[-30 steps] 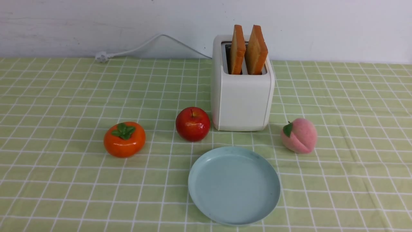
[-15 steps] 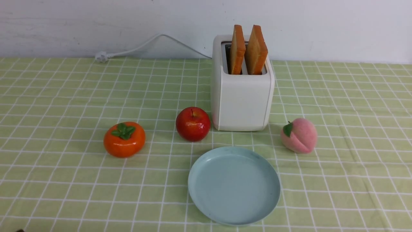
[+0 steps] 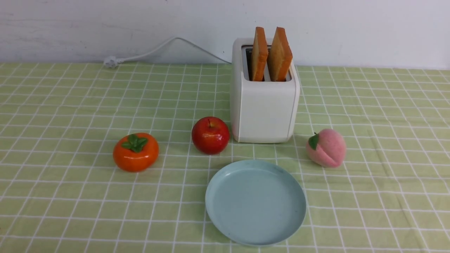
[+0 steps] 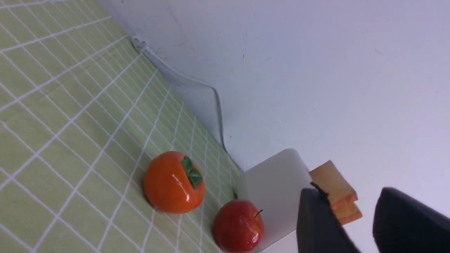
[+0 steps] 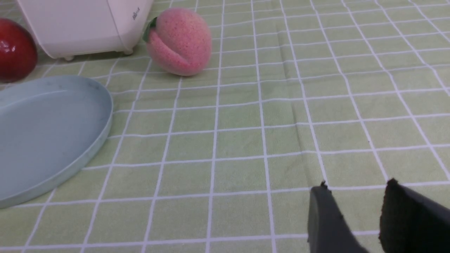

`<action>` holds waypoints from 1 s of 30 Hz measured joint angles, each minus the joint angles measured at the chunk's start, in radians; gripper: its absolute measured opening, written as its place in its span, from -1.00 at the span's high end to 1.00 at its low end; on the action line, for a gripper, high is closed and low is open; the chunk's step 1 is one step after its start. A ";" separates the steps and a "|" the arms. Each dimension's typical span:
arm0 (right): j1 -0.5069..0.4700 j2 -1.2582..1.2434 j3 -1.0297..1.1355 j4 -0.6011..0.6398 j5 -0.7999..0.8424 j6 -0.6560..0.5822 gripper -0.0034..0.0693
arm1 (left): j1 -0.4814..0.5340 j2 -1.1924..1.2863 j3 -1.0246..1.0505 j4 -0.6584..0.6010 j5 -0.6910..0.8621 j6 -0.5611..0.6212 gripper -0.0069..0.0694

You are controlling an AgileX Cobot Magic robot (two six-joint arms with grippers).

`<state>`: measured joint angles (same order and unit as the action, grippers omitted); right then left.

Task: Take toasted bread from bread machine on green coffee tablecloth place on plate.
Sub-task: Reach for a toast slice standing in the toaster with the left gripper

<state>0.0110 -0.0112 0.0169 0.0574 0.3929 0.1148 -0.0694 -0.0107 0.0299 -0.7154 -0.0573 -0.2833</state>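
Observation:
Two slices of toasted bread (image 3: 259, 52) (image 3: 280, 52) stand upright in the slots of the white bread machine (image 3: 263, 112) at the back of the green coffee tablecloth (image 3: 70, 105). The pale blue plate (image 3: 255, 202) lies bare in front of the machine. Neither gripper shows in the front view. In the left wrist view my left gripper (image 4: 348, 191) is open and holds nothing, and the toasted bread (image 4: 334, 182) shows far beyond its fingers. My right gripper (image 5: 357, 184) hangs open over bare cloth, to the right of the plate (image 5: 102, 105).
An orange persimmon (image 3: 135, 151) and a red apple (image 3: 210, 135) sit to the left of the bread machine, the apple close to its corner. A pink peach (image 3: 326, 147) sits at its right. The white power cord (image 3: 158, 49) runs along the back wall.

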 joint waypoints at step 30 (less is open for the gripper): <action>0.023 0.295 -0.569 0.437 0.335 -0.276 0.79 | -0.481 0.753 -0.547 -0.026 -0.019 0.721 0.85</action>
<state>0.0341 0.2837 -0.5522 0.4946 0.7274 -0.1613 -0.5500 0.7421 -0.5175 -0.7415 -0.0766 0.4379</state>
